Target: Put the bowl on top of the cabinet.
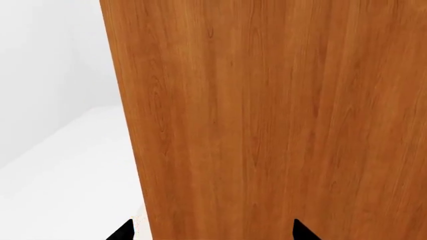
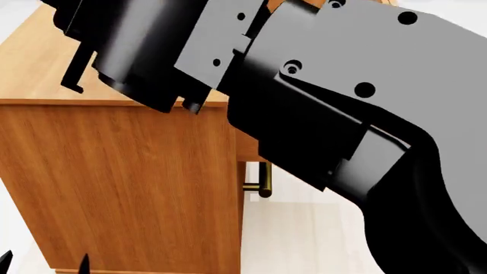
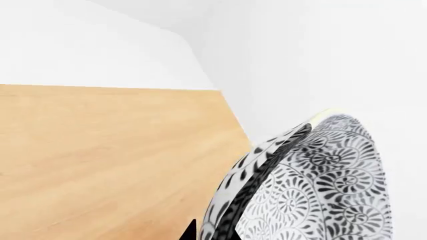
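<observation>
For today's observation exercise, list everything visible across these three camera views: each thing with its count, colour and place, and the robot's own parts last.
bowl: one, white with dark leaf pattern, tilted on edge at the right gripper, seen in the right wrist view beside the lighter wood top.
cabinet: one, orange-brown wood grain, in front of the robot; its side fills the left wrist view.
handle: one, brass, on the cabinet's front.
right arm: one, black and grey, reaching over the cabinet top.
left gripper: black fingertips, apart, facing the cabinet side.

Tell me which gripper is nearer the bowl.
Right. The right gripper holds the bowl over the cabinet top; the left gripper faces the cabinet's side, no bowl in sight.
</observation>
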Robot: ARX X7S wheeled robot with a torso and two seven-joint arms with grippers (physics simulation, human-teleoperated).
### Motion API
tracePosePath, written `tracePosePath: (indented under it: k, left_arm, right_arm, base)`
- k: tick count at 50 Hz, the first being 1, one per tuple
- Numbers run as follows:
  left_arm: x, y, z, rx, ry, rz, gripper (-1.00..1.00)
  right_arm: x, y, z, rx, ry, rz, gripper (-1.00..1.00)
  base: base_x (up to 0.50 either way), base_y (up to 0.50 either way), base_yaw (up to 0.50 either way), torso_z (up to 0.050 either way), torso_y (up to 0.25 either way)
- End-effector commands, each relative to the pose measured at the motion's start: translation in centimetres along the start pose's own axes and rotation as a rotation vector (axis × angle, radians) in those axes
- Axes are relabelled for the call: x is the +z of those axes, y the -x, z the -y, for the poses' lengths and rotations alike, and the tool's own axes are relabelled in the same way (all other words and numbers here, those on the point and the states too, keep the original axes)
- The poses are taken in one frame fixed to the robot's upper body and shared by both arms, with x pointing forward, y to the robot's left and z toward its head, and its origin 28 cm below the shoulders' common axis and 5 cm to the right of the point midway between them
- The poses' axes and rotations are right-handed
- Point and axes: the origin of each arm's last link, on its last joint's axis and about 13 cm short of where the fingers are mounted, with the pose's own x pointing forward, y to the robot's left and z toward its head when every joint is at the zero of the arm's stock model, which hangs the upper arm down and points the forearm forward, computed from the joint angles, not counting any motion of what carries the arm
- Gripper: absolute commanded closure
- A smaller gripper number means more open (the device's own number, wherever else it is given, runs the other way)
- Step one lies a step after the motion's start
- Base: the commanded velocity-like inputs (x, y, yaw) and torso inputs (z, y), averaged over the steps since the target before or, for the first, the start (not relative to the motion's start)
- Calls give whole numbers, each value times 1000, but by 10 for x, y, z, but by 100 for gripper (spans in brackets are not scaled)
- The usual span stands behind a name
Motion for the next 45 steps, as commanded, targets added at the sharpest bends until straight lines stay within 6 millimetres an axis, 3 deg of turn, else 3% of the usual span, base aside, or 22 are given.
tracePosePath:
  k: [1, 25, 45]
  left_arm:
    - [1, 0, -2, 3, 7, 2, -100]
    - [4, 2, -3, 2, 12, 12, -100]
    - [3, 3, -1, -10, 5, 9, -100]
  right_arm:
    - [-6, -2, -11, 68, 111, -45, 100]
    - [-20, -8, -45, 158, 294, -89, 100]
    - [-14, -3, -43, 147, 324, -78, 100]
  base:
    - [0, 0, 0, 0, 0]
    - [0, 0, 0, 0, 0]
    - [0, 0, 0, 0, 0]
